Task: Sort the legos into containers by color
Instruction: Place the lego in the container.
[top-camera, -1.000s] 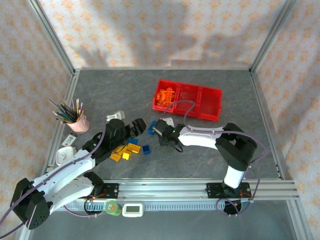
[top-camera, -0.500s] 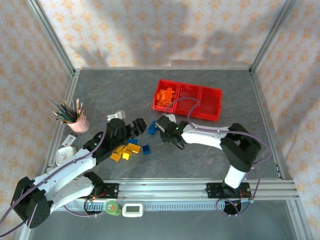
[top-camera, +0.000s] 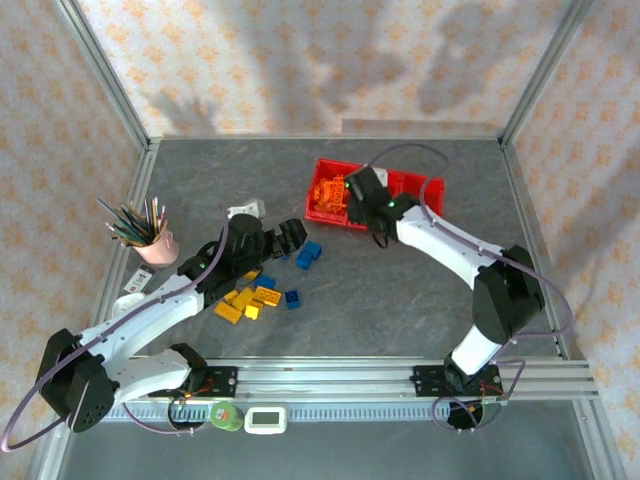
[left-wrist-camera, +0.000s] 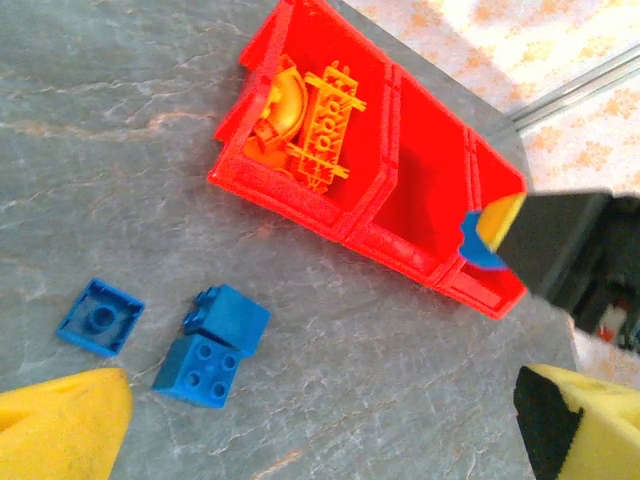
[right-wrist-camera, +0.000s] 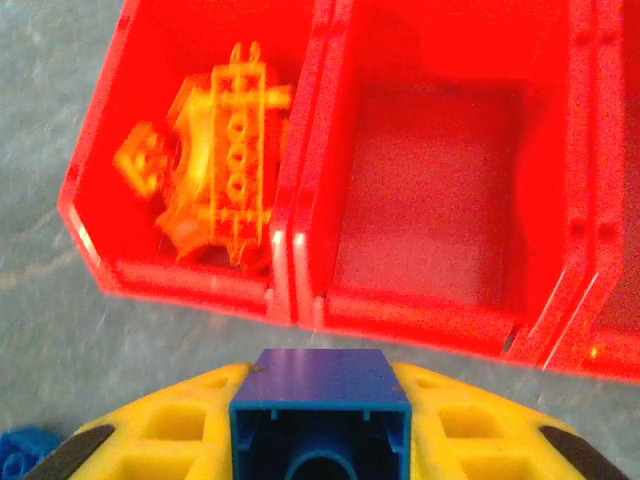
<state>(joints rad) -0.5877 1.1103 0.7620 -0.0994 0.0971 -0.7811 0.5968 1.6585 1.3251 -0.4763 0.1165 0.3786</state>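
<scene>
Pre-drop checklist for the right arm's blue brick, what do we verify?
1. Right gripper shut on blue brick: ok.
2. Middle bin free of other colours: ok.
3. Orange legos confined to left bin: ok.
4. Brick centred over middle bin: cannot tell; in the wrist view it sits at the near wall.
5. Left gripper away from the tray, by loose blue bricks: ok.

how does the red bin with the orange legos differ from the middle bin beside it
The left bin holds a heap of orange legos; the middle bin holds no bricks, so its floor shows bare. The left bin ends the row, with one neighbour, while the middle bin has a neighbour on each side. Both are bright red, rectangular and joined wall to wall.
</scene>
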